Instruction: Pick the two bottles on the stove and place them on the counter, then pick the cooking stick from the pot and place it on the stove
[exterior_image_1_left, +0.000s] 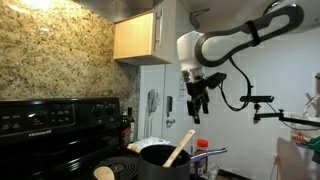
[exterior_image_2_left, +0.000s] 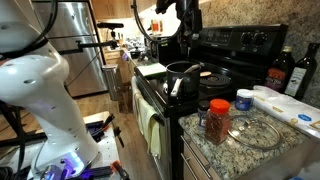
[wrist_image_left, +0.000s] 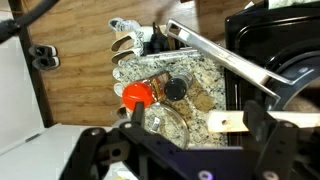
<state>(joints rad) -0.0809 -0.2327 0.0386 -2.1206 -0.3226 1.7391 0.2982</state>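
Observation:
The dark pot (exterior_image_1_left: 158, 158) (exterior_image_2_left: 183, 72) sits on the black stove (exterior_image_1_left: 50, 120) (exterior_image_2_left: 240, 45). The light wooden cooking stick (exterior_image_1_left: 181, 146) leans out of it. My gripper (exterior_image_1_left: 197, 110) (exterior_image_2_left: 190, 18) hangs open well above the pot, holding nothing. In the wrist view the stick's flat end (wrist_image_left: 225, 122) shows far below, between my spread fingers (wrist_image_left: 262, 125), and the pot's long silvery handle (wrist_image_left: 228, 60) crosses above it. A red-capped bottle (exterior_image_2_left: 218, 118) (wrist_image_left: 137, 95) stands on the granite counter (exterior_image_2_left: 290, 140). A wooden spoon's round tan bowl (exterior_image_1_left: 103, 173) shows at the stove's front.
A glass lid (exterior_image_2_left: 252, 130) (wrist_image_left: 165, 125) and a blue-capped jar (exterior_image_2_left: 244, 100) lie on the counter near the red-capped bottle. Dark bottles (exterior_image_2_left: 283, 70) stand at the counter's back. A bare coil burner sits behind the pot. A wall cabinet (exterior_image_1_left: 135, 38) hangs beside the arm.

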